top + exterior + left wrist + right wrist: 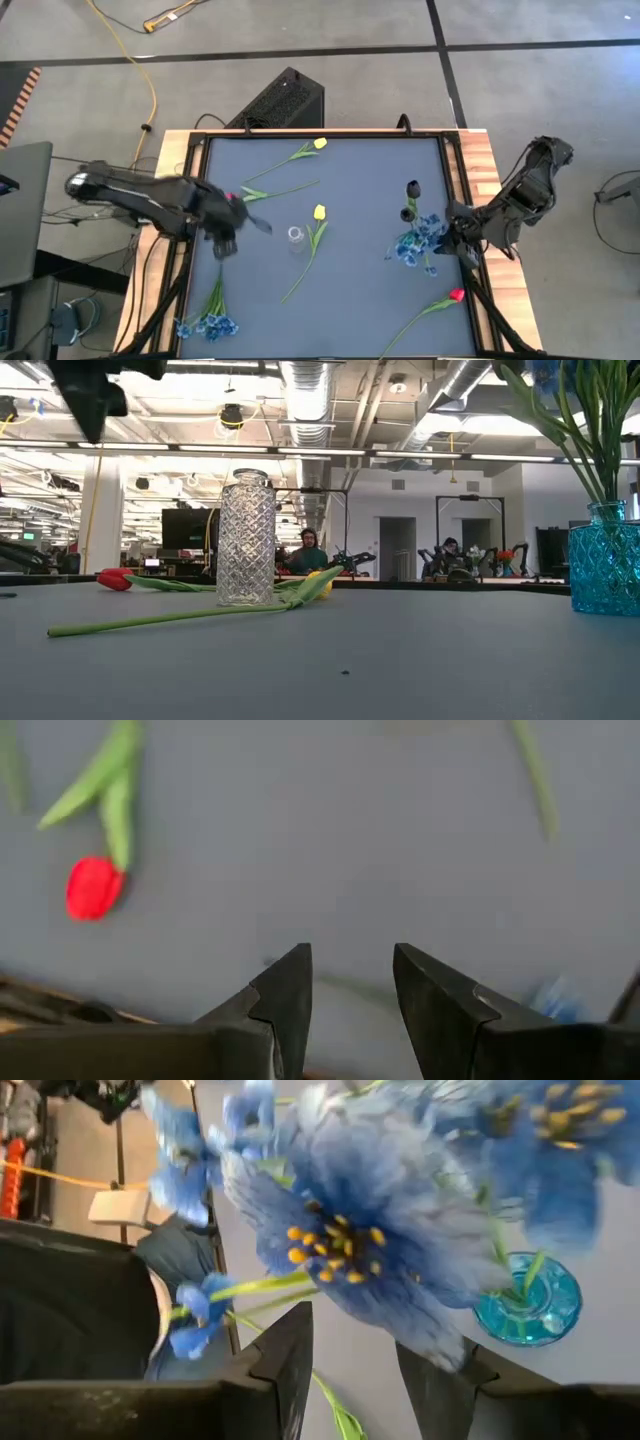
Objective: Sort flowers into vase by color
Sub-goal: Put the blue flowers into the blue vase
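Observation:
My left gripper [255,224] [350,990] is open and empty above the table, just near of a red tulip [233,197] [93,886] that lies flat. A clear glass vase [296,237] [246,540] stands mid-table, and a yellow tulip [318,212] [318,585] lies beside it. A second yellow tulip [320,143] lies at the far side, a second red tulip [456,295] at the near right, and a blue bunch [205,322] at the near left. My right gripper [450,238] [355,1350] is open right beside blue blossoms [340,1240] that stand in a blue vase [528,1300] [605,560].
Two dark tulip heads show just beyond the blue vase at the right. The table has a wooden rim [480,160] on both sides. Open grey tabletop [360,300] lies between the clear vase and the near right tulip. People sit in the room beyond the table.

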